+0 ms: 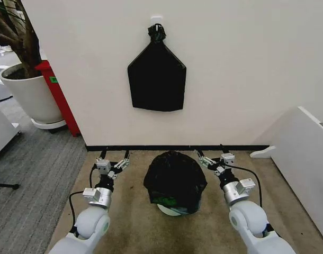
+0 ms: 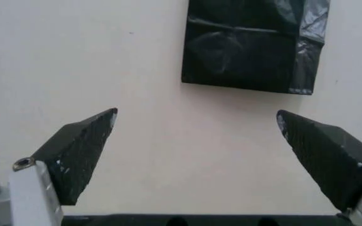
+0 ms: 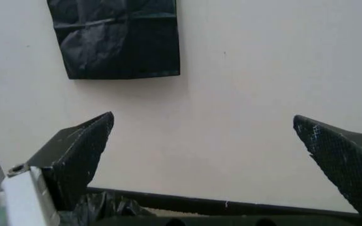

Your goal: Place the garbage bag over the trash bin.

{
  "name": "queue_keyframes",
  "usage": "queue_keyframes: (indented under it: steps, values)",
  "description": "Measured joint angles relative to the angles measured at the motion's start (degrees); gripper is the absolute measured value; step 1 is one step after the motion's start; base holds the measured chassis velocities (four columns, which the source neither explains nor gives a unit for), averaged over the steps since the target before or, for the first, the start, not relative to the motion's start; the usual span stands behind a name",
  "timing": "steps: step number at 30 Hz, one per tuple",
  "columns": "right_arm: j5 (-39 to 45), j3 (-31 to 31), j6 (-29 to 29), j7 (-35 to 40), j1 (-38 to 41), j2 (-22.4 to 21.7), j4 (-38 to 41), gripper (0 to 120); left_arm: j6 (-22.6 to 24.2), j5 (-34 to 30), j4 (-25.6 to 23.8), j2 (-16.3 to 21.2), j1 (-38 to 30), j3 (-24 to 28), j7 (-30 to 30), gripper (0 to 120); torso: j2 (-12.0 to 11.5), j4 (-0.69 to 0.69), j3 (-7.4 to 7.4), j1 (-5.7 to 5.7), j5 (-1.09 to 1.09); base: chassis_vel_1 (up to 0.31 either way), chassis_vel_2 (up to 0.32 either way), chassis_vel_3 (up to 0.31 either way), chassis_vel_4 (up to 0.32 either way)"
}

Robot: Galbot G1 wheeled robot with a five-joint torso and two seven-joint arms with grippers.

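Head view: garbage bag drapes the trash bin, between the left gripper and right gripper, both spread apart. Tuck edges down evenly.

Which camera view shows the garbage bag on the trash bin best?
The head view: the garbage bag drapes over the trash bin on the floor between the open left gripper and right gripper. The right wrist view catches a crinkled corner. The left wrist view faces the wall.
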Motion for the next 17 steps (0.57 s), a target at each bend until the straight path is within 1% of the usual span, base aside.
queue_keyframes:
  steps: [17]
  values:
    - [0.0, 0.1, -0.1, -0.1, 0.0, -0.1, 0.0, 100, 0.1, -0.1, 0.0, 0.0, 0.0, -0.1, -0.1, 100, 0.0, 0.00, 0.00, 0.00, 0.00, 0.000, 0.000, 0.000, 0.000]
